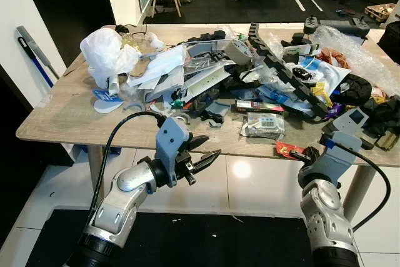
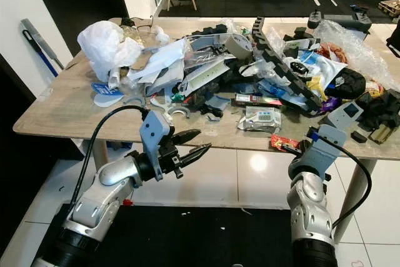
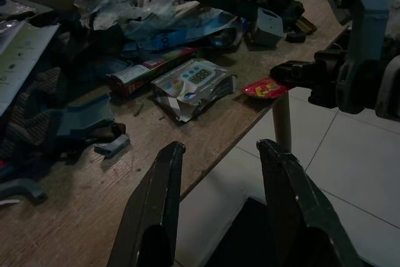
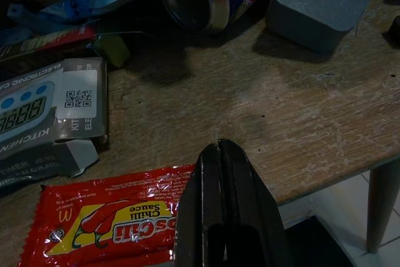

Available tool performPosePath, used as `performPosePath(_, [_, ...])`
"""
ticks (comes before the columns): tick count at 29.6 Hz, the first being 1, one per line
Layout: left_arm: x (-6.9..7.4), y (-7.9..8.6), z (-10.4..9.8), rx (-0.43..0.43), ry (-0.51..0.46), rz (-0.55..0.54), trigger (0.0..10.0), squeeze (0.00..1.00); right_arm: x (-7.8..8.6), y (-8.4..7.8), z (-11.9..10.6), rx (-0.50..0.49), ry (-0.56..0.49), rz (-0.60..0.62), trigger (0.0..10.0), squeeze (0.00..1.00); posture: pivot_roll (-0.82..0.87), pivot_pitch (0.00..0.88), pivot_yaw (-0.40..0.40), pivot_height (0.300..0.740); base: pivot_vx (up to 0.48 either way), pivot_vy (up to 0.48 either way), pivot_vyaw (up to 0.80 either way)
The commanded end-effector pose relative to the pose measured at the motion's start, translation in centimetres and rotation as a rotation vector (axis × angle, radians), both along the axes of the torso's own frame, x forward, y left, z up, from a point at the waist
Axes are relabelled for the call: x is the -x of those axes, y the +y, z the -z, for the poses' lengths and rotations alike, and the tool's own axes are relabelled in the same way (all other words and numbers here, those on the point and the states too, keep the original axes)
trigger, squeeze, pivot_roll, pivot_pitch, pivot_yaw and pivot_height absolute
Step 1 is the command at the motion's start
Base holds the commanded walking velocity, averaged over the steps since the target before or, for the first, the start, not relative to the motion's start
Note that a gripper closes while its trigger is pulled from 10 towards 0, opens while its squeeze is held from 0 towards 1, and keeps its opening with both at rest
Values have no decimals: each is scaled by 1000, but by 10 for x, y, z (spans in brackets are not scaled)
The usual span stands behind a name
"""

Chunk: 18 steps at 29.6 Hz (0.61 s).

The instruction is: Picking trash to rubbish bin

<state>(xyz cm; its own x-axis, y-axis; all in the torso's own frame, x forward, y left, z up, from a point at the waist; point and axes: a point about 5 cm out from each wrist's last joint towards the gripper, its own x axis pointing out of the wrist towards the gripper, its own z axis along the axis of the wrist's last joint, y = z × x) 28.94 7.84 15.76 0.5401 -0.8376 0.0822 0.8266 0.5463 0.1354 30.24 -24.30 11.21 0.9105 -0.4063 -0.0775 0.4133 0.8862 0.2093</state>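
From the head, you see the cluttered table (image 1: 56, 120), its near edge just beyond both grippers, tiled floor below. Your left gripper (image 1: 201, 155) hangs spread and empty. In the right wrist view, your right gripper (image 4: 220, 173) is pressed together against the red sauce sachet (image 4: 106, 223), whose gripped corner is hidden.

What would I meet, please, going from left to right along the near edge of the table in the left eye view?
Blue-and-white disc → left end effector, open, in front of the edge → kitchen-timer package → red chilli sauce sachet → right end effector, closed at the sachet.
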Motion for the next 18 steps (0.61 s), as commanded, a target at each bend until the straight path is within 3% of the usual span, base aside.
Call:
performPosePath(1, [0,0,3,-14,0,-1,10000,0,4,0,8,-33,10,11,0,0,-63,125,65,740,0,0,0])
performPosePath(5, [0,0,3,-13,-1,-2,10000,0,1,0,-9,-22,-100,14,0,0,-63,125,65,740,0,0,0])
performPosePath(8, [-1,0,1,-9,-9,-2,10000,0,-1,4,-39,3,-276,-20,0,0,-63,120,68,740,0,0,0])
performPosePath(14, [-2,0,0,-2,-13,-5,10000,0,-4,10,-54,16,-346,-68,0,0,-65,115,68,740,0,0,0])
performPosePath(18, [-2,0,0,-2,-15,-6,10000,0,-5,17,-49,16,-310,-123,0,0,-64,110,65,740,0,0,0])
